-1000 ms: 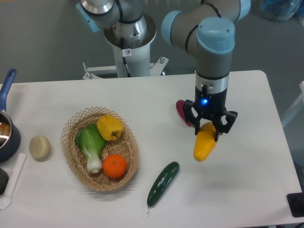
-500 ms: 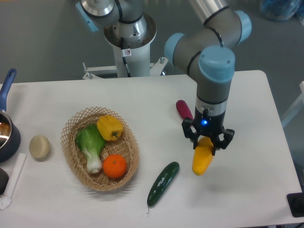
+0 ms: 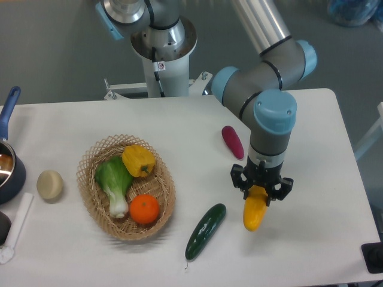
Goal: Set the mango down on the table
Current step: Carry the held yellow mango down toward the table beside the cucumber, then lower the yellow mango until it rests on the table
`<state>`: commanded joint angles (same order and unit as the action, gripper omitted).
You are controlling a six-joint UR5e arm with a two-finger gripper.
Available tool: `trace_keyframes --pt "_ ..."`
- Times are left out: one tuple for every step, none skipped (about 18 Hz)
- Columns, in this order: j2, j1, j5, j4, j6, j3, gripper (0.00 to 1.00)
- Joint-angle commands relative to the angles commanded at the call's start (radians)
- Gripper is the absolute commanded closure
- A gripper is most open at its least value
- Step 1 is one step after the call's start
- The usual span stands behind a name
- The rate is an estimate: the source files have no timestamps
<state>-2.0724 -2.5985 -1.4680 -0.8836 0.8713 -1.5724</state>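
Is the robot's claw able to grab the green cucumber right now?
Probably not yet. The claw is shut on the mango, so it is full. The cucumber lies close by on the table with nothing over it, so after letting go it likely could.

One mango [image 3: 254, 213], one cucumber [image 3: 205, 231], one basket [image 3: 96, 200], one orange [image 3: 144, 209]

The gripper [image 3: 261, 190] hides the mango's [image 3: 254, 213] upper end; the pot [image 3: 8, 164] and a black object [image 3: 373, 258] are cut off by picture edges
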Motion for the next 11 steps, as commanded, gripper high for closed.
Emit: trace_keyframes --pt "-0.005 -0.002 0.000 0.000 0.000 0.003 0.73" --pt "-0.011 -0.005 0.000 0.000 0.000 0.003 0.73" --pt "-0.020 -0.005 -0.002 0.000 0.000 0.003 0.73" --pt "-0.025 -0.005 -0.002 0.000 0.002 0.003 0.73" --pt "-0.032 -0.005 -0.002 0.002 0.002 0.006 0.72" --pt "-0.038 -0.005 -0.002 0.000 0.002 0.011 0.71" --pt "-0.044 -0.005 -0.002 0.000 0.002 0.017 0.70" --pt "-0.052 -0.005 -0.002 0.000 0.002 0.021 0.69" --pt "-0.052 -0.008 -0.002 0.000 0.002 0.023 0.69" --pt "-0.052 -0.012 -0.002 0.000 0.003 0.023 0.66" --pt "-0.052 -0.014 -0.002 0.000 0.003 0.023 0.66"
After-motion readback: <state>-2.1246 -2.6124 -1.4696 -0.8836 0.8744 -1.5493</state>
